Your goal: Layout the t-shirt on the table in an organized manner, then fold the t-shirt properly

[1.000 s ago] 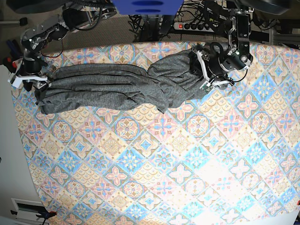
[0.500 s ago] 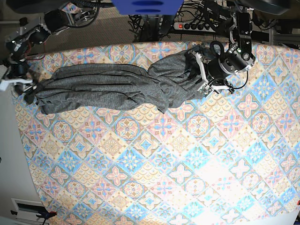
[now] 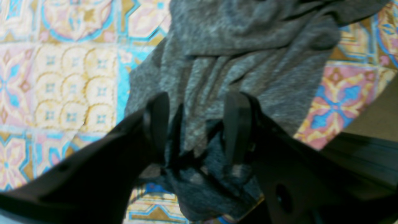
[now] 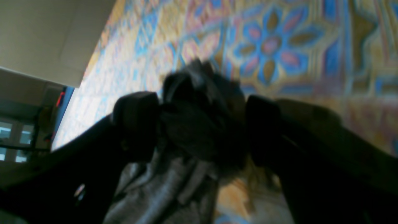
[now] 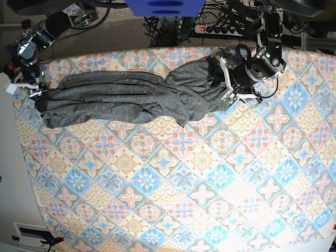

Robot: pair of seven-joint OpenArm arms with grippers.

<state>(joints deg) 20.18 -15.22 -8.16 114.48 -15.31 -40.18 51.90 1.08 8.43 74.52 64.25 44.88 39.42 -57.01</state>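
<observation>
Both end effectors, left (image 3: 196,124) and right (image 4: 199,127), pinch the t-shirt (image 5: 131,97); I'd pull evenly apart to flatten it on the surface (image 5: 184,199)

Count from my station: 1 t-shirt (image 5: 131,97), grey, bunched in a long strip. 1 table (image 5: 210,199) w/ tile-pattern cloth. 2 grippers in view: left gripper (image 5: 227,84) and right gripper (image 5: 32,92), one at each end of the shirt. 1 power strip (image 5: 223,29) on the floor behind, w/ a tangle of cables; can't count those.
</observation>
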